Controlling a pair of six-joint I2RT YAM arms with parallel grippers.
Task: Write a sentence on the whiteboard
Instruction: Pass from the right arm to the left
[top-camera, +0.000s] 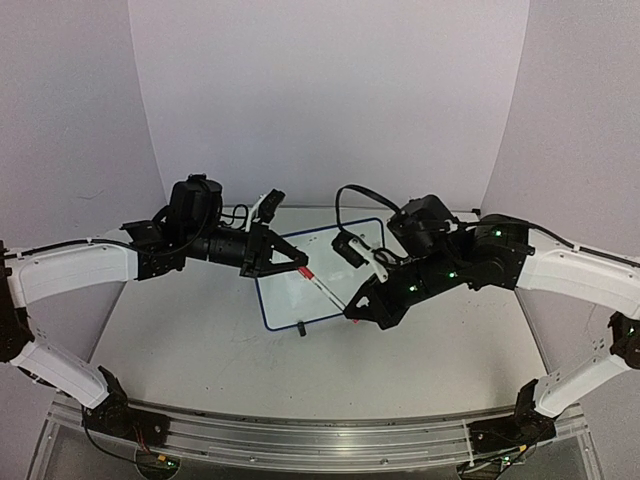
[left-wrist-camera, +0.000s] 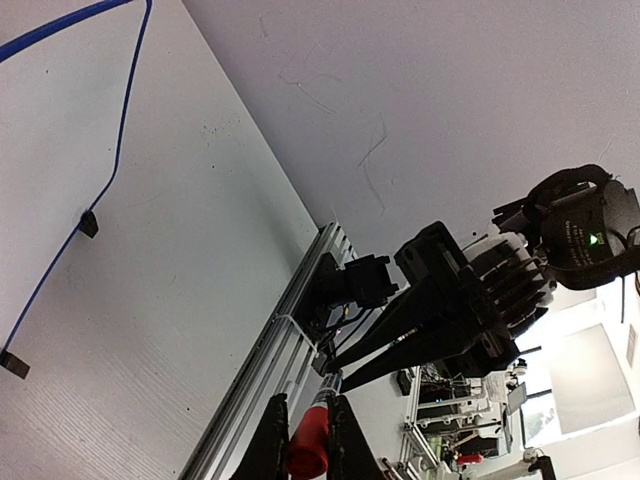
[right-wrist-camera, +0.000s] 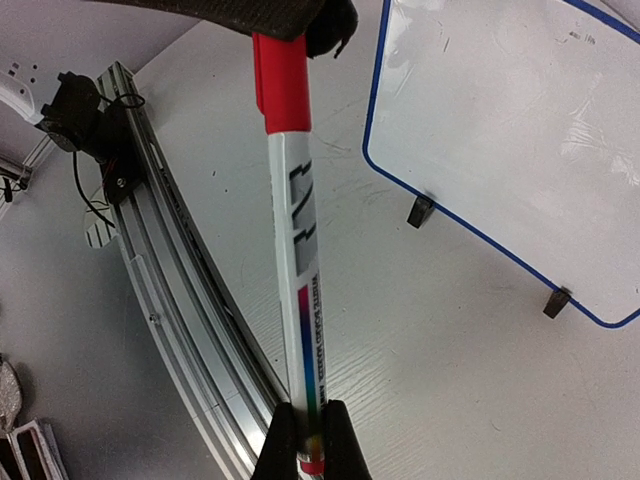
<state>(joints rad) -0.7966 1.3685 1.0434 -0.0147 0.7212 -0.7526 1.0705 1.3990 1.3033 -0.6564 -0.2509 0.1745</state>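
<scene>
Pale lavender backdrop walls (top-camera: 330, 100) on three sides, white table (top-camera: 200, 330) below, aluminium rail (top-camera: 320, 437) along the near edge. Both arms reach in toward centre and meet mid-table.

Whiteboard (top-camera: 300, 290) lies flat mid-table between the arms, slightly askew, with a thin blue frame. Right wrist view shows its near rounded corner and white face (right-wrist-camera: 500, 130). Two small black feet (right-wrist-camera: 421, 211) sit on the near long edge; one also shows from above (top-camera: 302, 327).

Marker (top-camera: 328, 292) is held in the air between both grippers, slanting down from left to right, at the board's near-right part in the top view. Cannot tell if it is over the board or just beside it. The barrel (right-wrist-camera: 300, 250) is white with a coloured stripe and print.

Right gripper (top-camera: 353, 313) is clenched on the marker's tail end, one finger (right-wrist-camera: 280, 445) on each side of the barrel. Left gripper (top-camera: 303, 266) is clamped on the red cap (left-wrist-camera: 308, 452), with its fingers (left-wrist-camera: 270, 440) pressed on both sides. The cap (right-wrist-camera: 281, 85) sits on the barrel, and the left fingertips show as dark shapes at the top of the right wrist view.
</scene>
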